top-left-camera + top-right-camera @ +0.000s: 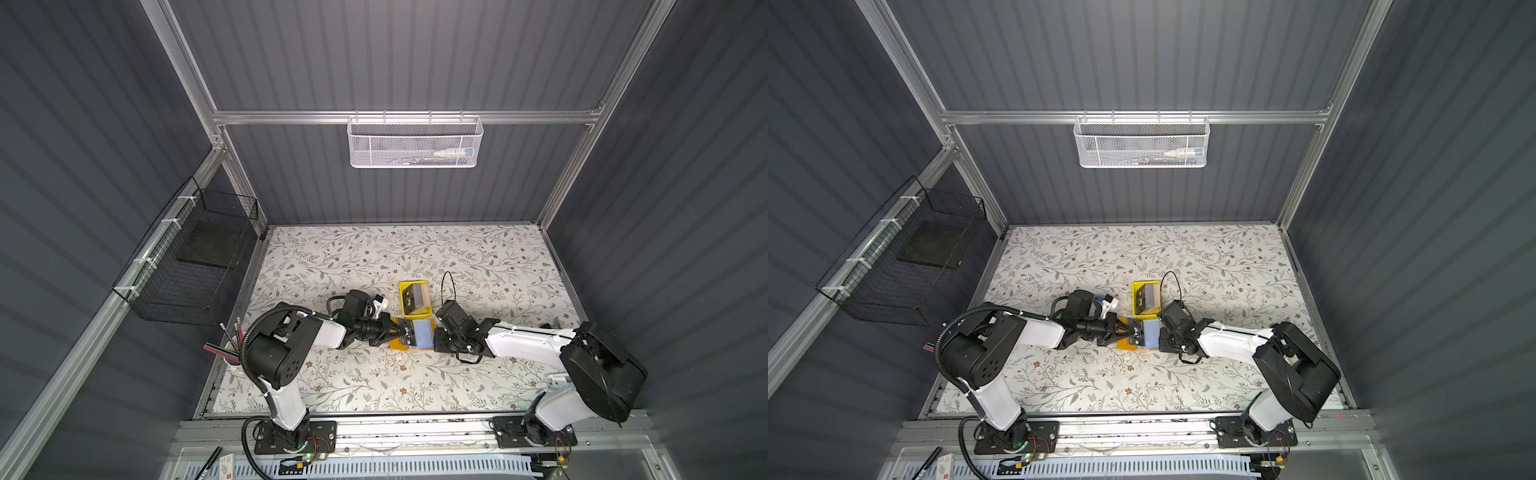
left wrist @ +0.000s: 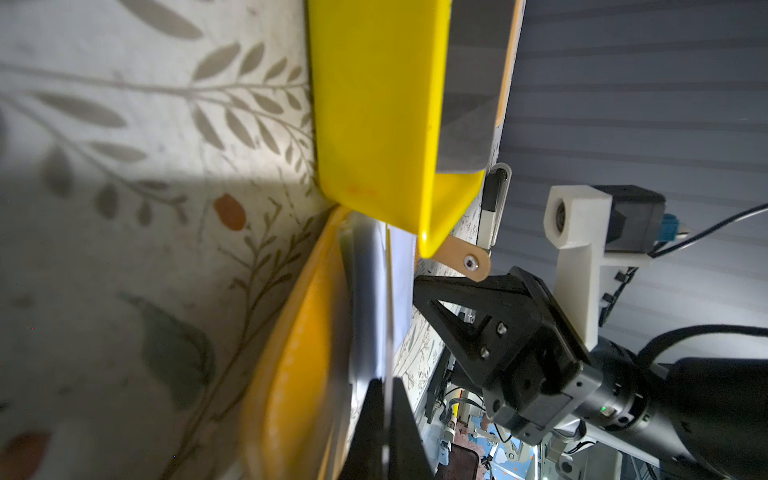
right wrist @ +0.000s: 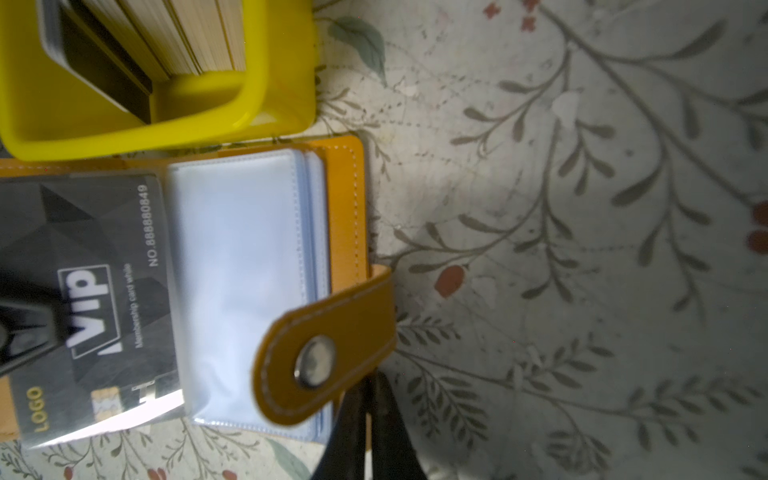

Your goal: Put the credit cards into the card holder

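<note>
So in both top views the left claw (image 1: 399,331) (image 1: 1128,331) is clamped on a black VIP card (image 1: 409,331), holding it right over the open holder (image 1: 424,335). The right claw (image 1: 435,338) (image 1: 1159,338) faces it from the opposite side, fingers together at the holder's far edge. The yellow tray (image 1: 402,299) with the other cards (image 1: 415,297) sits just behind both claws. Left wrist view: the fingers (image 2: 370,432) are pinched tight on the card, seen edge-on straight ahead of the claw, with the holder's pages right beside it and the tray just past them. Right wrist view: the right claw looks closed on the holder's cover edge, just under the snap strap (image 3: 328,361). The card lies on the page across from that claw, with a left claw finger on it. Can't tell how far into a sleeve it is.
</note>
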### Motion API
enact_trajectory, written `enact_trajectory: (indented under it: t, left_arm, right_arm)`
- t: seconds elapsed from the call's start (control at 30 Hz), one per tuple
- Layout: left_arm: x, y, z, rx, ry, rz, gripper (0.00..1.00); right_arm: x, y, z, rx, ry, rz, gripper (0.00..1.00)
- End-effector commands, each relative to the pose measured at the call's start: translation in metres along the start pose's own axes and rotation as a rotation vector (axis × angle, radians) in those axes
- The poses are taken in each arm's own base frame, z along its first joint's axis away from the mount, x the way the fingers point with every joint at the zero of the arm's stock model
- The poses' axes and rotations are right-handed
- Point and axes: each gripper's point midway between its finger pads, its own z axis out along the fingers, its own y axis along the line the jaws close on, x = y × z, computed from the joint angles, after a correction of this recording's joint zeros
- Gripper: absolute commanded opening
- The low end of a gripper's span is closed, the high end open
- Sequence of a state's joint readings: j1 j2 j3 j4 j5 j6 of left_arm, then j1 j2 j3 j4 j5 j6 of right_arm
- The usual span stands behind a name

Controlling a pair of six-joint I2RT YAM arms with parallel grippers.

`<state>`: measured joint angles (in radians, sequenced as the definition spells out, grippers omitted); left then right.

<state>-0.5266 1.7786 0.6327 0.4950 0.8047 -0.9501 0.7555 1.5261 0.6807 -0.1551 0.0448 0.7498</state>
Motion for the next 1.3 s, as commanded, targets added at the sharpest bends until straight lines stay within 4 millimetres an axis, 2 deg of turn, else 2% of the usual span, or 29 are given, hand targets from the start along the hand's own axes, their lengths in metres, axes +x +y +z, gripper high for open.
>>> enact_trajectory:
  t: [0.0, 0.37, 0.73, 1.27]
  left_arm:
    - [0.001, 0.006, 0.001, -0.008, 0.009, 0.001, 0.00]
    - [0.005, 0.014, 0.000, -0.021, -0.002, -0.038, 0.00]
    - [0.004, 0.011, 0.000, 0.005, -0.002, -0.047, 0.00]
    - [0.008, 0.015, 0.005, 0.016, 0.029, -0.052, 0.00]
  right_arm:
    - [0.022, -0.030, 0.008, 0.113, 0.059, -0.024, 0.08]
    - [0.026, -0.029, 0.009, 0.093, 0.049, -0.014, 0.08]
    - [0.027, -0.029, 0.010, 0.101, 0.051, -0.013, 0.08]
    - [0.026, -0.028, 0.010, 0.102, 0.053, -0.017, 0.08]
